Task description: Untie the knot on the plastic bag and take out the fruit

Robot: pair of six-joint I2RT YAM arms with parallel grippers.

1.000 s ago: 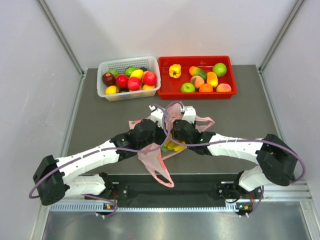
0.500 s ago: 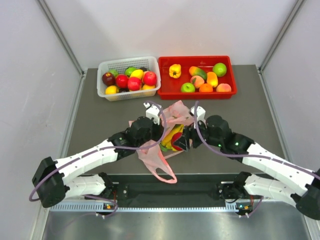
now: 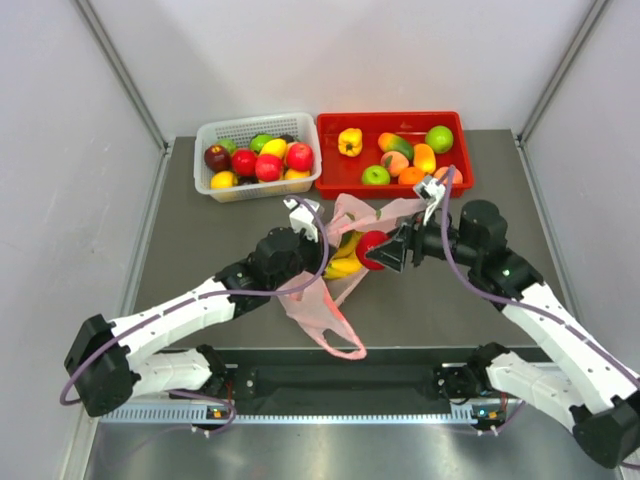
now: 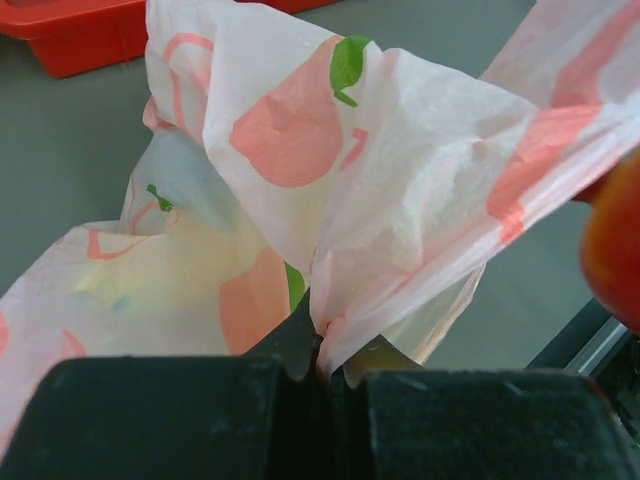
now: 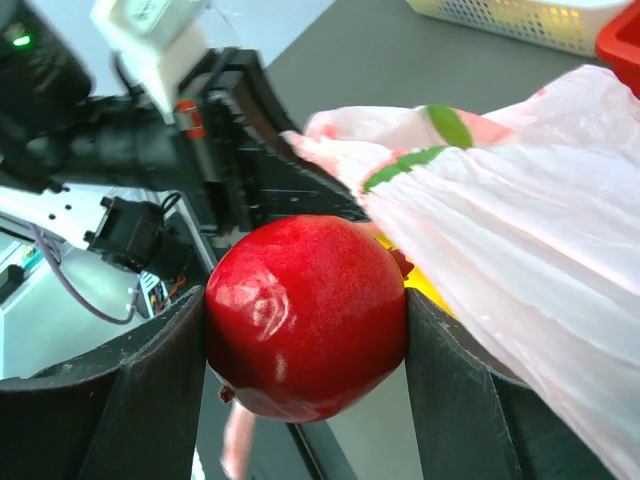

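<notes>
The bag (image 4: 400, 150) is pinched in my left hand (image 4: 322, 352). Both fingers are pressed together on a gathered fold of its thin pink film, which fans up and out from the grip, printed with peach shapes and green leaves. My right hand (image 5: 305, 330) is clamped on a red fruit (image 5: 300, 300), round and glossy, with a black finger (image 5: 150, 400) flat against each side of it.

The red fruit is outside the bag, just beside its crumpled open edge, and my left hand is to the left of it. From above, it sits between my two hands over the middle of the tabletop (image 3: 200, 250). The bananas (image 3: 345, 266) lie in the bag's mouth just left of it, their yellow showing past the film. A strip of the bag runs from the mouth across toward my right wrist. The rest trails from my left hand toward the near edge, where a loop handle (image 3: 340, 345) reaches that edge.

Along the far edge stands a white basket (image 3: 258, 125) on the left, with a heap (image 3: 262, 158) of red, yellow and green in it. A red tray (image 3: 330, 185) sits just beside it on the right, with a green apple (image 3: 438, 138) in its far right corner.
</notes>
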